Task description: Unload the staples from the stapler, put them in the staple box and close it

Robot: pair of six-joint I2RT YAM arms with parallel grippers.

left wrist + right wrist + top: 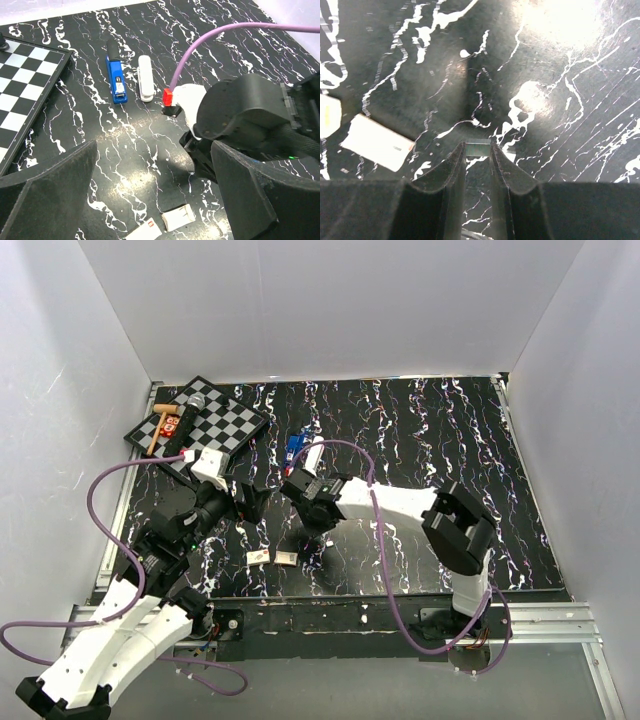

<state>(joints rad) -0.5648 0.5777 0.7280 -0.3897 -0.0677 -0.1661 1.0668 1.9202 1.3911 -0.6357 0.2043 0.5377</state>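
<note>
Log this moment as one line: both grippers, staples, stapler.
right gripper: shut on staples | left gripper: open, empty | stapler: lying on table, not held

We record white shells with black joints on the left arm (pixel 120 640) and right arm (pixel 395 502). A purple cable (pixel 220 32) runs to a red plug (pixel 168 96) on a white wrist housing (pixel 192 102). The right gripper (pixel 477 150) has matte black, tapered fingers (pixel 451 175).

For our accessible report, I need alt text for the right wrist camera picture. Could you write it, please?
The right gripper pinches a short silvery metal strip of staples between its two dark fingertips, over a black table with white marble veins. A small white rectangular box lies on the table at the left.
</note>
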